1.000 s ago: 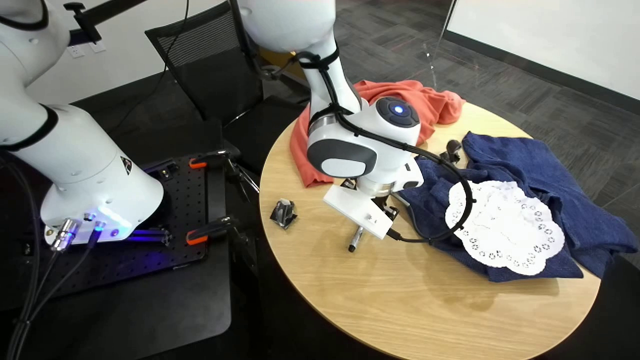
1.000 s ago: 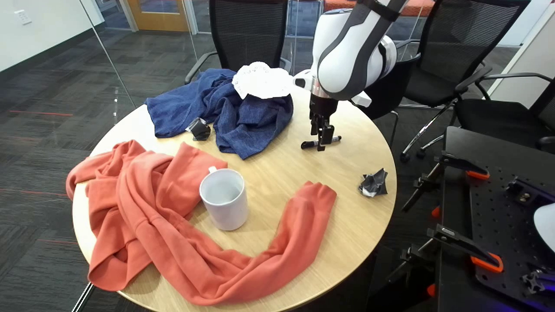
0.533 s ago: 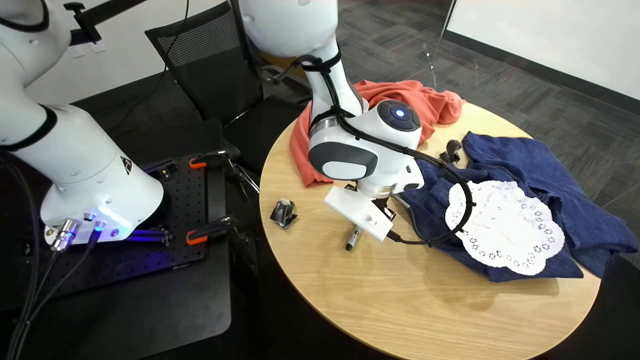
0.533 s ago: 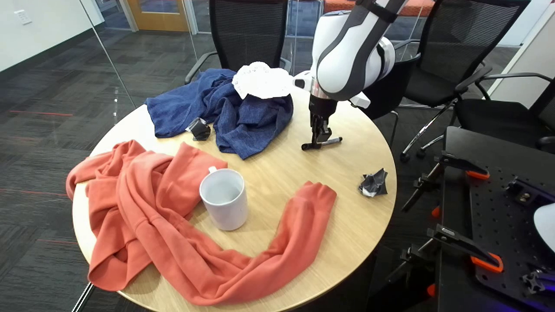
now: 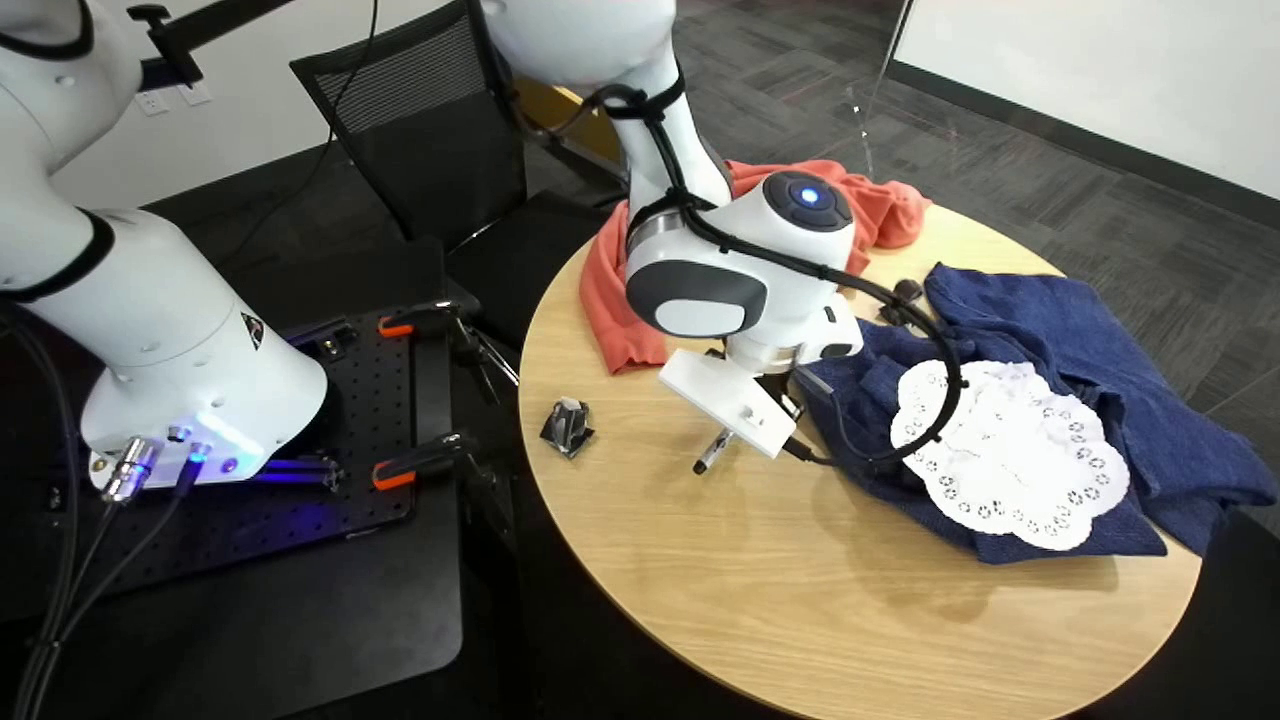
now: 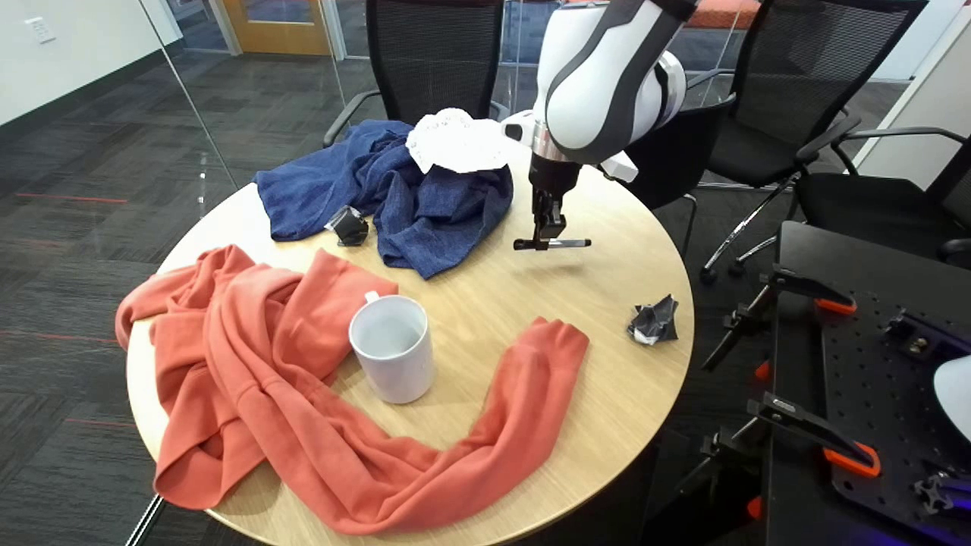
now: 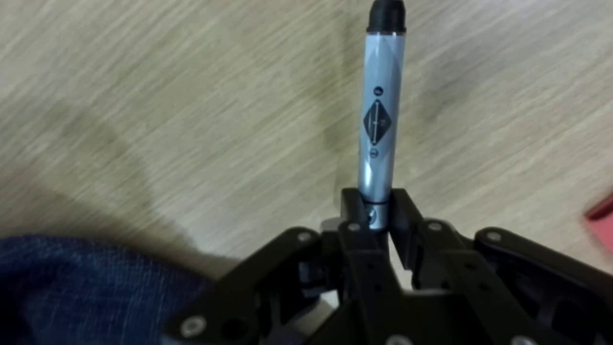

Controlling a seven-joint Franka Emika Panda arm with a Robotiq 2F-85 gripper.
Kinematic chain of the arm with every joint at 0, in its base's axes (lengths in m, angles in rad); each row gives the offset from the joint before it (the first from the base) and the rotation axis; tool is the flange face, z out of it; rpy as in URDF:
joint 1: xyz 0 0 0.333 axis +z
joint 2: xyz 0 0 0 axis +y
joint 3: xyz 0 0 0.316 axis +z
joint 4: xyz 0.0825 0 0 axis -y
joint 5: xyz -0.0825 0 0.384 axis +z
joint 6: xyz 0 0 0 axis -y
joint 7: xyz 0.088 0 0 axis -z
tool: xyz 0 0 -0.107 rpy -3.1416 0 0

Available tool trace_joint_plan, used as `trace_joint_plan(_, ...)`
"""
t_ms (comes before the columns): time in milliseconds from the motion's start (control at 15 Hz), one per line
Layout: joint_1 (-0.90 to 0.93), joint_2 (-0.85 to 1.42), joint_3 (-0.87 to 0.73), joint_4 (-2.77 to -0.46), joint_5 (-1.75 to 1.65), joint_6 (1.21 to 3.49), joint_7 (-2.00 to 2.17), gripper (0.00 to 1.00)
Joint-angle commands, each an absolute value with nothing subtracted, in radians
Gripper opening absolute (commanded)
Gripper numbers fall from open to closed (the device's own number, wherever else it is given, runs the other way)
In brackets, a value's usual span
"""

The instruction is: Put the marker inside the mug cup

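Round wooden table (image 6: 622, 402): in an exterior view, a broad stretch of wood shows from the middle to the right rim and along the near right; a narrower one runs between the white ceramic mug (image 6: 398, 371) and the gripper (image 6: 542, 241).

Black mounting table (image 6: 834, 254): beyond the right rim, a gap between.

Coral long-sleeved garment (image 6: 296, 402): left and near, spilling past the left rim; its sleeve (image 6: 523, 409) bends round the mug's near and right sides.

Dark blue denim cloth (image 6: 447, 220): far left, under a white doily (image 6: 459, 140); in an exterior view its loose end (image 5: 1240, 465) trails past the rim.

Black crumpled piece (image 6: 654, 320): close to the right rim.

Dark chunky piece (image 6: 349, 227): just beside the denim; contact cannot be told.

White ceramic mug: upright on the wood, left of the middle, mouth upward, white inner wall in sight, handle toward the far left beside the garment.

Gripper: in the wrist view, jaws clenched about the marker (image 7: 380, 72), fingertips (image 7: 352, 206) against both sides of the barrel beside the black cap.

Marker: black at both ends, whitish barrel with a black diamond mark; close to level in an exterior view, above the wood with its shadow (image 6: 573, 267) below; farther and to the right of the mug, well apart. In an exterior view a white plate (image 5: 728, 400) on the wrist hides part of it.
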State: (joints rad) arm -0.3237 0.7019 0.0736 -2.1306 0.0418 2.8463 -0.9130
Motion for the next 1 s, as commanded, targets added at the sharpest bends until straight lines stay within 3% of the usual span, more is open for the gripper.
trace_joint_plan(0,-0.353,0.588,0.143,-2.161,0.038,2.81,-0.885,0.05)
trace_joint_plan(933,-0.486,0.519,0.436,-2.026,0.322,2.641,-1.205,0.05)
